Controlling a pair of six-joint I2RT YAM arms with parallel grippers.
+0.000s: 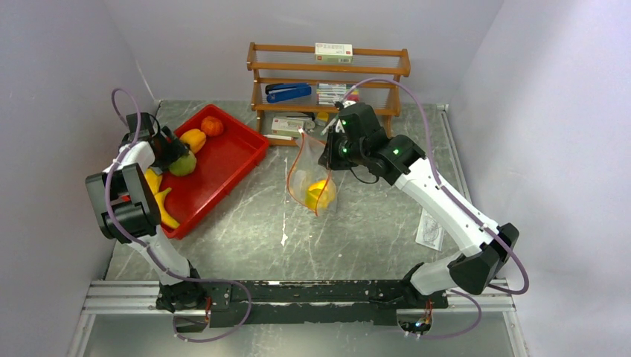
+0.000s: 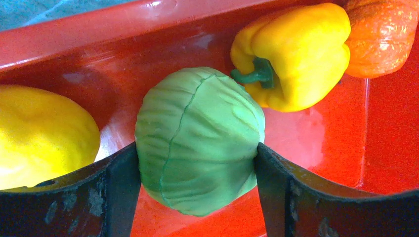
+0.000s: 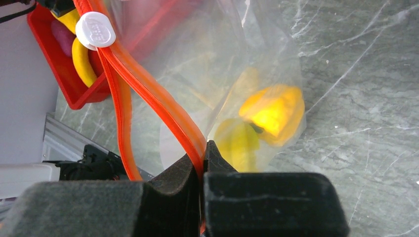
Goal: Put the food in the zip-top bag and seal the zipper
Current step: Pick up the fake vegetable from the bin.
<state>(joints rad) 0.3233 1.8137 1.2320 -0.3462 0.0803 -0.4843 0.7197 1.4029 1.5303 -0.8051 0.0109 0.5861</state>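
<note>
My left gripper [image 1: 177,156] is shut on the green round fruit [image 2: 197,140] inside the red tray [image 1: 231,160], fingers [image 2: 118,192] pressing both its sides. A yellow pepper [image 2: 291,54] and an orange fruit [image 2: 383,34] lie just beyond it, a yellow fruit [image 2: 44,133] to its left. My right gripper [image 1: 327,152] is shut on the red-orange zipper strip [image 3: 163,103] of the clear zip-top bag [image 1: 312,182] and holds it hanging over the table. The bag's mouth gapes open. Yellow food [image 3: 272,113] sits in the bag's bottom. A white slider [image 3: 96,30] sits on the zipper.
A yellow banana [image 1: 160,202] lies in the tray's near end. A wooden shelf [image 1: 327,82] with a blue stapler and boxes stands at the back. A paper slip [image 1: 430,229] lies on the table by the right arm.
</note>
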